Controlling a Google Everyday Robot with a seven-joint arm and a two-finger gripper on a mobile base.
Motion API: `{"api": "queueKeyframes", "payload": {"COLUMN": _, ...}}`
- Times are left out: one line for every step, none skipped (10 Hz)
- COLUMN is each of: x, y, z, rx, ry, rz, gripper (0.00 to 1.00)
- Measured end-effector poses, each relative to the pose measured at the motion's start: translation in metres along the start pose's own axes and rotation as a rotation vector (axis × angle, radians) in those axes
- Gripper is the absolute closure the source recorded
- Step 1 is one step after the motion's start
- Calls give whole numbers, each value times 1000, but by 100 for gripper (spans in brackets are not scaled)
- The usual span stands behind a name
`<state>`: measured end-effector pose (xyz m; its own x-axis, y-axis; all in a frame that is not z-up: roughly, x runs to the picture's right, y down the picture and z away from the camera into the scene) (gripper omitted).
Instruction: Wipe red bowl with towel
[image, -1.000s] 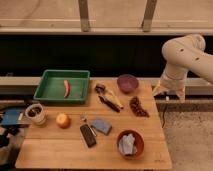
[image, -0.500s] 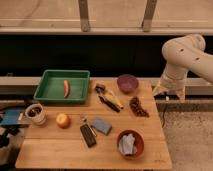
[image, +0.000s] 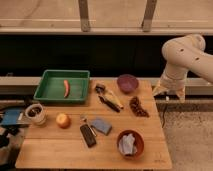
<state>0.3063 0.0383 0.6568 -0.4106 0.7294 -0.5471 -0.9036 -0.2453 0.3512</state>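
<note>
A red bowl (image: 140, 148) sits near the front right of the wooden table (image: 55, 147). A crumpled pale towel (image: 127, 144) lies inside it. My gripper (image: 169, 93) hangs from the white arm (image: 186, 55) beyond the table's right edge, level with the purple bowl. It is well behind and to the right of the red bowl, touching nothing.
A purple bowl (image: 127, 82) stands at the back right. A green tray (image: 62, 85) holds a red pepper (image: 66, 88). A banana (image: 111, 96), brown grapes (image: 136, 106), an orange (image: 63, 120), a blue sponge (image: 101, 125), a black bar (image: 88, 135) and a cup (image: 35, 113) lie about.
</note>
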Motion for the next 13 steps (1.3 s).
{"api": "queueKeyframes", "payload": {"x": 0, "y": 0, "z": 0, "rx": 0, "ry": 0, "rz": 0, "gripper": 24}}
{"api": "queueKeyframes", "payload": {"x": 0, "y": 0, "z": 0, "rx": 0, "ry": 0, "rz": 0, "gripper": 24}}
{"api": "queueKeyframes", "payload": {"x": 0, "y": 0, "z": 0, "rx": 0, "ry": 0, "rz": 0, "gripper": 24}}
{"api": "queueKeyframes", "payload": {"x": 0, "y": 0, "z": 0, "rx": 0, "ry": 0, "rz": 0, "gripper": 24}}
{"api": "queueKeyframes", "payload": {"x": 0, "y": 0, "z": 0, "rx": 0, "ry": 0, "rz": 0, "gripper": 24}}
{"api": "queueKeyframes", "payload": {"x": 0, "y": 0, "z": 0, "rx": 0, "ry": 0, "rz": 0, "gripper": 24}}
{"api": "queueKeyframes", "payload": {"x": 0, "y": 0, "z": 0, "rx": 0, "ry": 0, "rz": -1, "gripper": 24}}
{"api": "queueKeyframes", "payload": {"x": 1, "y": 0, "z": 0, "rx": -2, "ry": 1, "rz": -9, "gripper": 24}}
{"api": "queueKeyframes", "payload": {"x": 4, "y": 3, "z": 0, "rx": -4, "ry": 5, "rz": -26, "gripper": 24}}
{"api": "queueKeyframes", "payload": {"x": 12, "y": 10, "z": 1, "rx": -7, "ry": 14, "rz": -51, "gripper": 24}}
{"api": "queueKeyframes", "payload": {"x": 25, "y": 25, "z": 3, "rx": -11, "ry": 28, "rz": -95, "gripper": 24}}
{"api": "queueKeyframes", "payload": {"x": 40, "y": 41, "z": 6, "rx": -24, "ry": 46, "rz": -143, "gripper": 24}}
{"api": "queueKeyframes", "payload": {"x": 49, "y": 46, "z": 6, "rx": -23, "ry": 53, "rz": -172, "gripper": 24}}
